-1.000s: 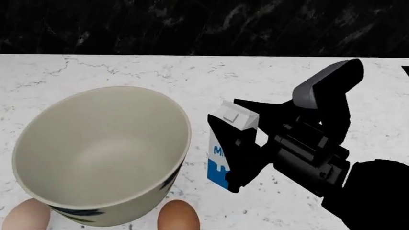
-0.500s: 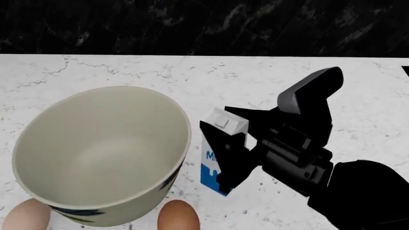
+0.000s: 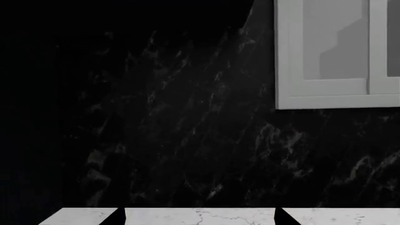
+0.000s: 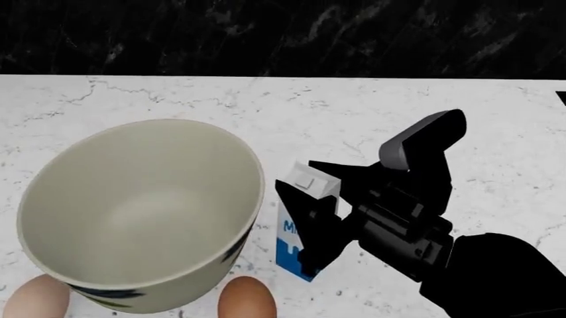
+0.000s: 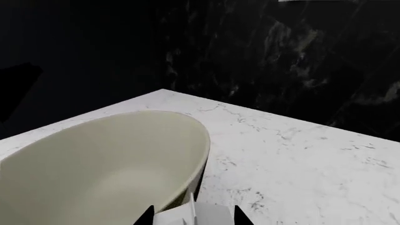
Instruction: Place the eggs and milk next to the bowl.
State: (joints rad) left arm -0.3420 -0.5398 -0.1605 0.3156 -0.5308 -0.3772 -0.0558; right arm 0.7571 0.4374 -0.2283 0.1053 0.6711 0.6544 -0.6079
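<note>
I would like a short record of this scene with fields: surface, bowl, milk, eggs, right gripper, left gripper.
surface: white marble counter in front of a black marble wall
bowl: large cream bowl, upright, nothing visible inside
milk: carton held to the right of the bowl, tilted, close to its rim
eggs: pale egg and brown egg at the near side of the bowl
right gripper: right gripper closed on the milk
left gripper: only two dark fingertips show in the left wrist view, apart, holding nothing

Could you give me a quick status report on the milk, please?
Right gripper shut on milk, close beside bowl. Left gripper out of view. Both eggs by bowl. Nothing blocking.
</note>
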